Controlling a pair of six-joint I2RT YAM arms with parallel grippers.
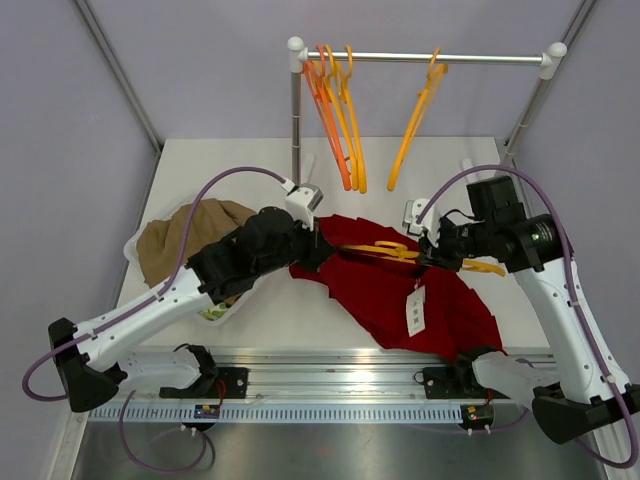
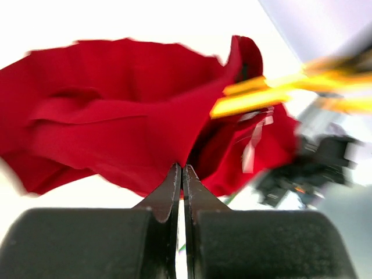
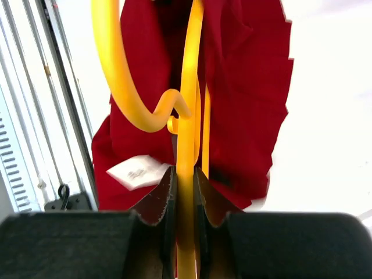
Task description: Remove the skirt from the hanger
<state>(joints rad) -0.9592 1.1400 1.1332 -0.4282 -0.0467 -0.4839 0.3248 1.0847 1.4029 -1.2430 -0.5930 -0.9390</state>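
The red skirt (image 1: 400, 295) is held up above the white tabletop, at centre-right between both arms, with the yellow hanger (image 1: 393, 250) still partly inside its waist. One white tag (image 1: 416, 310) is attached to the skirt (print too small to read). Left gripper (image 2: 182, 170) is closed tight on a fold of skirt fabric. Right gripper (image 3: 185, 174) is clamped narrowly on the hanger's bar. At far left, a white tray (image 1: 131, 250) contains a brown garment (image 1: 185, 240). Orange and yellow spare hangers (image 1: 345, 130) hang on the rear rail (image 1: 480, 59).
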